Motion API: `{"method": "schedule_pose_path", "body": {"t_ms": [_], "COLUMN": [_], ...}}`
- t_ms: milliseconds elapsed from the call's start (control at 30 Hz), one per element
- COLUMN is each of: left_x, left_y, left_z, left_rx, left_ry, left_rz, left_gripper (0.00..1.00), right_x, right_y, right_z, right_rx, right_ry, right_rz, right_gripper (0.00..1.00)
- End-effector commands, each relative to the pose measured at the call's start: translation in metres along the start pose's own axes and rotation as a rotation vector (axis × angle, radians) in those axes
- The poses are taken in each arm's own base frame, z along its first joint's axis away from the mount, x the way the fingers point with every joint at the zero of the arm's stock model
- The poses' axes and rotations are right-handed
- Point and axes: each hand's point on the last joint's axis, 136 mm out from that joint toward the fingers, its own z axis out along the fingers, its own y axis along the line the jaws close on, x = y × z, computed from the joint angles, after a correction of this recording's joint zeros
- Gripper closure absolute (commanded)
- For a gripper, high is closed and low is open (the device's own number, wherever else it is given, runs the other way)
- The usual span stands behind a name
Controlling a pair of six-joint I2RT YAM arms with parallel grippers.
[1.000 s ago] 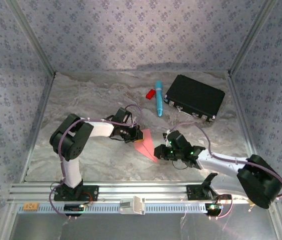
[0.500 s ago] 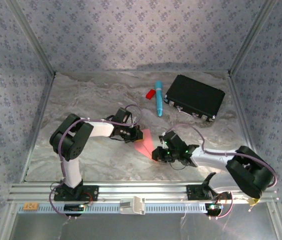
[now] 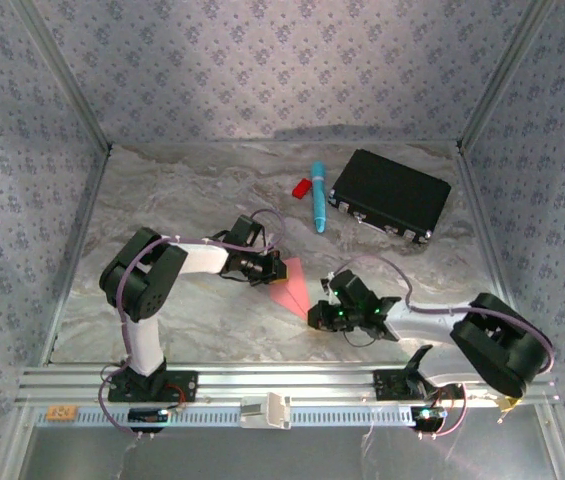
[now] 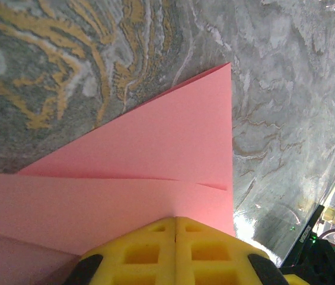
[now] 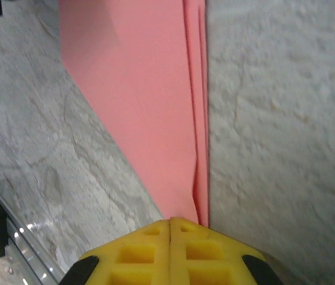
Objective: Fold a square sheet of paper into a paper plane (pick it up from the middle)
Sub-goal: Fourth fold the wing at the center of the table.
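Paper (image 3: 289, 285) lies flat on the table (image 3: 182, 190), mid-workspace, between my two grippers; it's a layered triangle with one long crease, so I judge we're mid-fold, no dart yet. Left gripper (image 4: 176, 221) is closed pad to pad, tips on the wide end; right gripper (image 5: 171, 222) is closed too, tips at the narrow corner; looks like pressing, not pinching. Next move, my guess: flatten the crease, then lift a flap without dragging the sheet. No brand, label or text readable.

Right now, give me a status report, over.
Left gripper shut on folded paper. Right gripper shut on its other end. Blue pen, black case well behind.
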Motion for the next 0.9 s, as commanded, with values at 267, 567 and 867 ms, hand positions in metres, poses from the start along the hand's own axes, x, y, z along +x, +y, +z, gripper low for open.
{"method": "schedule_pose_path", "body": {"t_ms": [267, 567, 867], "left_x": [0.008, 0.004, -0.002], "left_y": [0.036, 0.027, 0.021], "left_z": [0.001, -0.003, -0.009], "left_rx": [-0.132, -0.117, -0.114], "left_ry": [0.0, -0.033, -0.075], "left_rz": [-0.056, -0.093, -0.122], "left_gripper": [0.98, 0.97, 0.97], "right_x": [0.023, -0.025, -0.019], "right_y": [-0.012, 0.005, -0.001], "right_z": [-0.051, -0.069, -0.055], "right_rx": [0.021, -0.115, -0.081], "right_ry": [0.007, -0.112, -0.118], "right_rz": [0.046, 0.22, 0.292], "right_gripper": [0.91, 0.78, 0.68]}}
